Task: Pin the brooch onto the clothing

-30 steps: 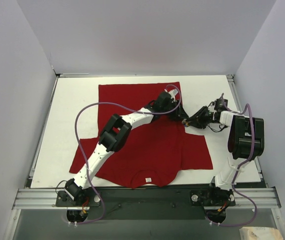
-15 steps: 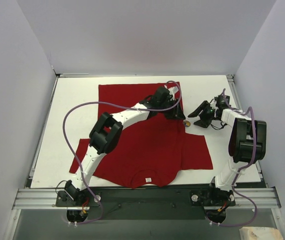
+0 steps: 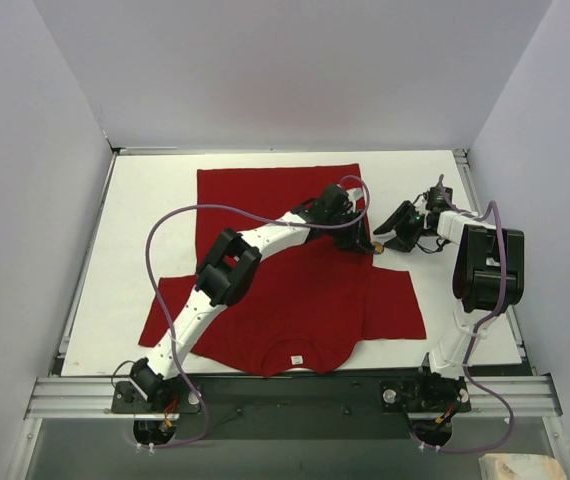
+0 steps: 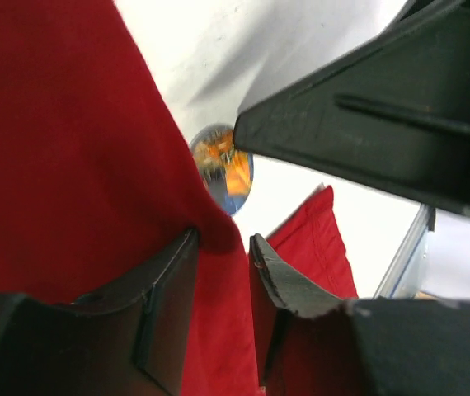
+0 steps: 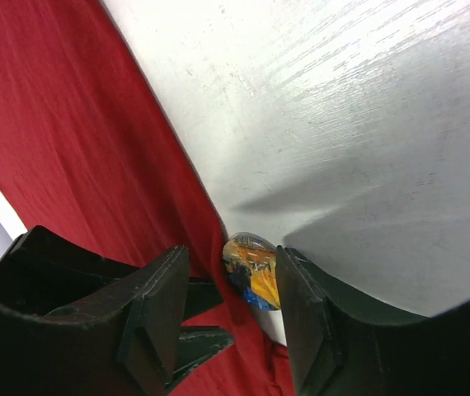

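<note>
**A:** Where do we have the brooch (image 5: pixel 251 271)?

**B:** On the white table (image 5: pixel 342 124), hard against the shirt's (image 3: pixel 305 300) edge on our right arm's side. From the left wrist, the cloth hides part of it.

**A:** And our grippers?

**B:** Our left gripper (image 4: pixel 223 247) has its jaws still part open astride a raised ridge of that edge. Our right gripper (image 5: pixel 231 252) stands with its jaws apart, astride the brooch. One finger touches the rim and the other is clear of it, so nothing grips it yet.

**A:** How do we expect it to handle?

**B:** It looks light, hard and glossy, so we judge it will skid or flip if squeezed off-centre. We would take it across the rim, both sides square. We cannot see the pin from here.

**A:** And the shirt?

**B:** Soft and limp, so it will give under any push. We think the left needs to hold the fold taut, or the pin will only shove the fabric away.
</note>
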